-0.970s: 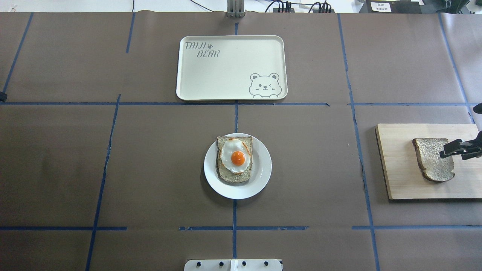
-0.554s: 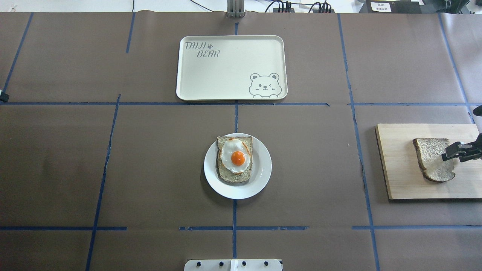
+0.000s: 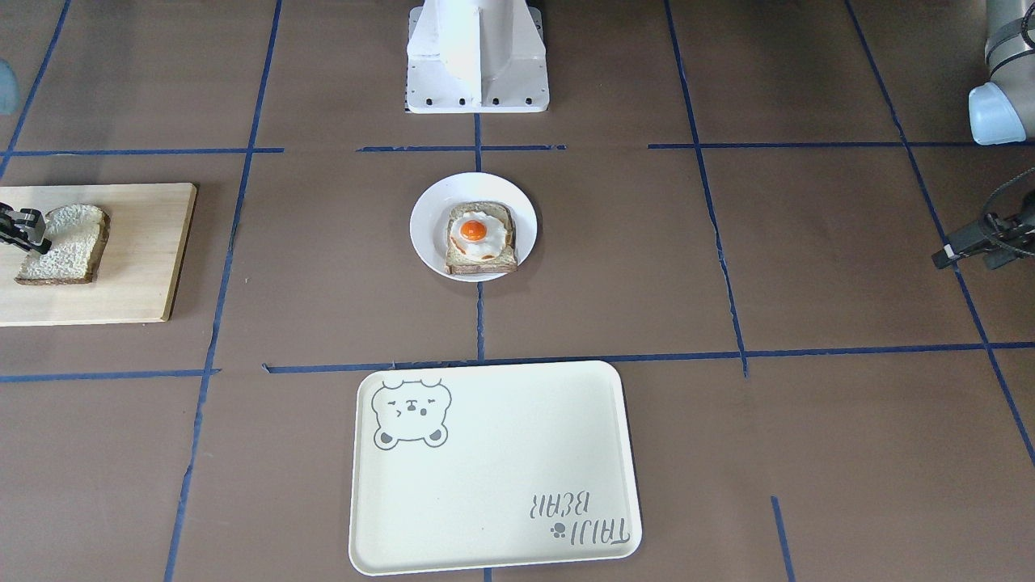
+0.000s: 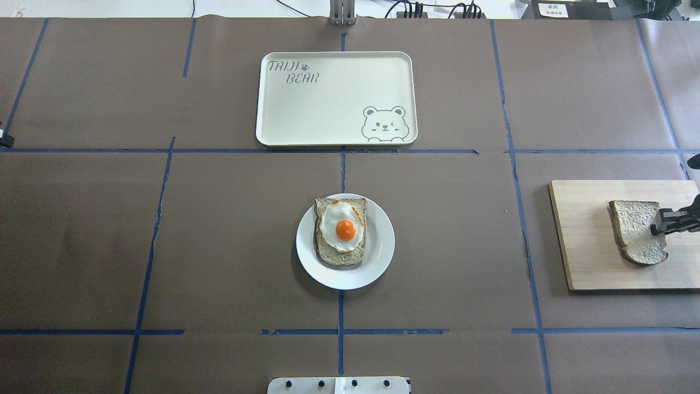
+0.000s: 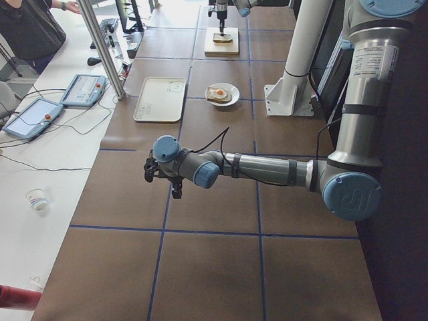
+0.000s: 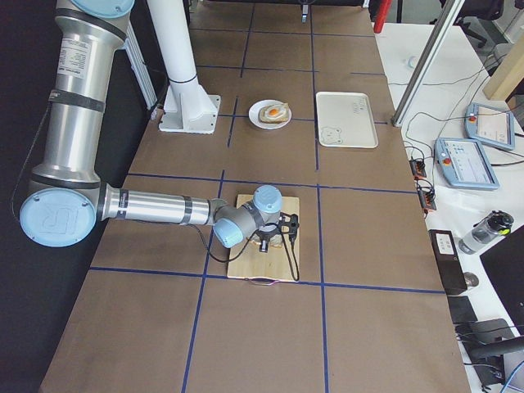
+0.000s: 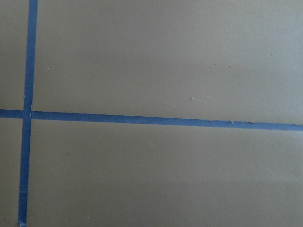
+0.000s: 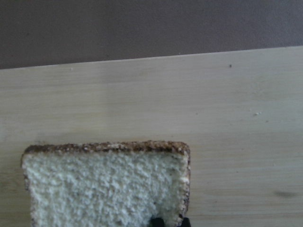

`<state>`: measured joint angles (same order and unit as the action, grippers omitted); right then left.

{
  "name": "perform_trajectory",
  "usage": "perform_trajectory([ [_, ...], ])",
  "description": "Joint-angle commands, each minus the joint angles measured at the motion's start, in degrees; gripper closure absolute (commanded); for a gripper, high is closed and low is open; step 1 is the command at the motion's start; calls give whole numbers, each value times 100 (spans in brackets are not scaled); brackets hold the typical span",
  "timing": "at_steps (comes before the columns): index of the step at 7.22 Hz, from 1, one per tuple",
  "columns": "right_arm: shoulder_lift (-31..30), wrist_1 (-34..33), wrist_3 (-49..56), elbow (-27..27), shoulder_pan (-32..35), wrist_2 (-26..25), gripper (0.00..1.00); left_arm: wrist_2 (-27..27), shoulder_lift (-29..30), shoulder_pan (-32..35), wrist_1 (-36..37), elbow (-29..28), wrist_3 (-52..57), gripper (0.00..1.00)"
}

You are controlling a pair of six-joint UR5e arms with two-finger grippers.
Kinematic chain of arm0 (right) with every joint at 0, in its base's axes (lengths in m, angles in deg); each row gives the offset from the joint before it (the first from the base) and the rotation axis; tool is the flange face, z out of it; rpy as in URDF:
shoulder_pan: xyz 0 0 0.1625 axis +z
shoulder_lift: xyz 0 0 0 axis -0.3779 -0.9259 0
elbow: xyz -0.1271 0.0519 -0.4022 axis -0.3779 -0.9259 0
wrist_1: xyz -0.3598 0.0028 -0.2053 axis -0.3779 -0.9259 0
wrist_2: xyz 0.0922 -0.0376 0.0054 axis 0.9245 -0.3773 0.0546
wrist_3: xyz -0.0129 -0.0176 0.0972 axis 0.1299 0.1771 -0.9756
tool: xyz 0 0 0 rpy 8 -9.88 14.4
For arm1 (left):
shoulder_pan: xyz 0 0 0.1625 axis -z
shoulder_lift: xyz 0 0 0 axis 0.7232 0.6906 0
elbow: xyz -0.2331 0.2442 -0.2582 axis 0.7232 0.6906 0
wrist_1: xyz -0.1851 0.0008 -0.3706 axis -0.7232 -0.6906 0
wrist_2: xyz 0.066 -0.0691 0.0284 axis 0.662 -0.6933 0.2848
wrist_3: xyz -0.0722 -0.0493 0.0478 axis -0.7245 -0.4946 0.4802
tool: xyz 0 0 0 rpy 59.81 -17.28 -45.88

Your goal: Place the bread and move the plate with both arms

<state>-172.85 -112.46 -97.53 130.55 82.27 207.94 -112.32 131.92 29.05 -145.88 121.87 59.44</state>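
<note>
The plain bread slice (image 4: 631,230) lies on a wooden board (image 4: 590,257) at the table's right end. My right gripper (image 4: 660,223) is shut on the slice's right edge, and that side looks slightly raised. The right wrist view shows the slice (image 8: 104,189) close up, with a black fingertip (image 8: 165,221) at its lower edge. The small white plate (image 4: 383,257) sits at the table's centre and carries an egg-topped toast (image 4: 342,230). My left gripper (image 3: 942,259) hangs over bare table at the far left. I cannot tell whether it is open or shut.
The cream bear tray (image 4: 328,98) lies beyond the plate, toward the far edge. The white base block (image 3: 477,56) stands on the robot's side of the plate. Blue tape lines cross the brown table cover.
My right gripper has drawn back to the right, and the bread slice has moved right with it. The board has shifted slightly right too. The plate and tray have not moved.
</note>
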Motion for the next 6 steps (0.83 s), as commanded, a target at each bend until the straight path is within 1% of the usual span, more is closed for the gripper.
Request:
perform_trajectory([
  [1,9,10,1,27,14,2,100,0,41,-5,1,-23,-8,0],
  [4,-17,10,-60,359,22,10,100,0,41,-14,1,-14,-8,0],
  [5,-35,19,-69,552,22,54,100,0,41,-14,1,-14,-8,0],
  [6,-148,10,-78,920,31,98,100,0,41,-14,1,12,-95,0],
])
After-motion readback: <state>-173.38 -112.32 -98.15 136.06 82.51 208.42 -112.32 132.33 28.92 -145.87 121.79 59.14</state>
